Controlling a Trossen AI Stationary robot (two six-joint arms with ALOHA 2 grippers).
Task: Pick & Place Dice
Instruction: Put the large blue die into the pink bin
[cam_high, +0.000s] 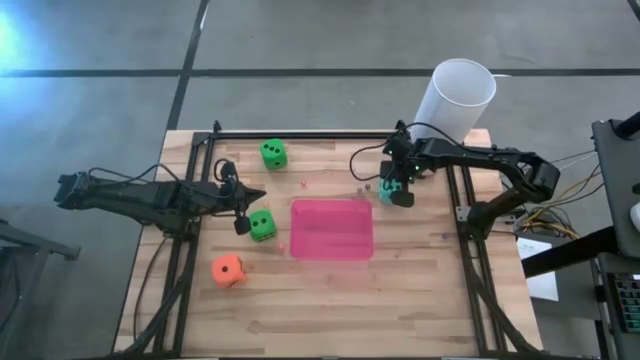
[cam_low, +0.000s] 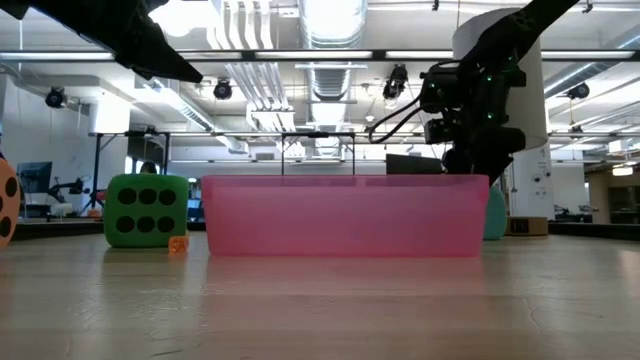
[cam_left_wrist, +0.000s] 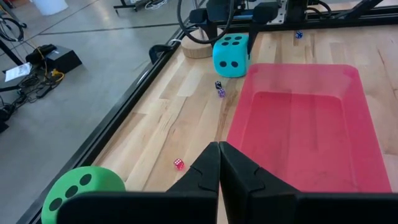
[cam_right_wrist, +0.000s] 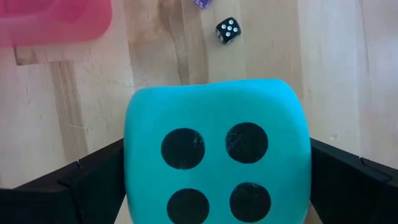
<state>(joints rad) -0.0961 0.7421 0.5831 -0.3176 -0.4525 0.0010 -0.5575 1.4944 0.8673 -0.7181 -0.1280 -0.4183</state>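
Right gripper (cam_high: 394, 189) straddling teal die (cam_right_wrist: 214, 149), tabletop level.

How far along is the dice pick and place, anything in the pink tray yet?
Nothing placed: the pink rectangular tray looks empty. In hand: the right gripper is around the teal foam die, fingers at both its sides, beside the tray's right edge. Left: two bright green foam dice and the orange foam die sit on the wooden table. The left gripper, shut, is next to the nearer green one.
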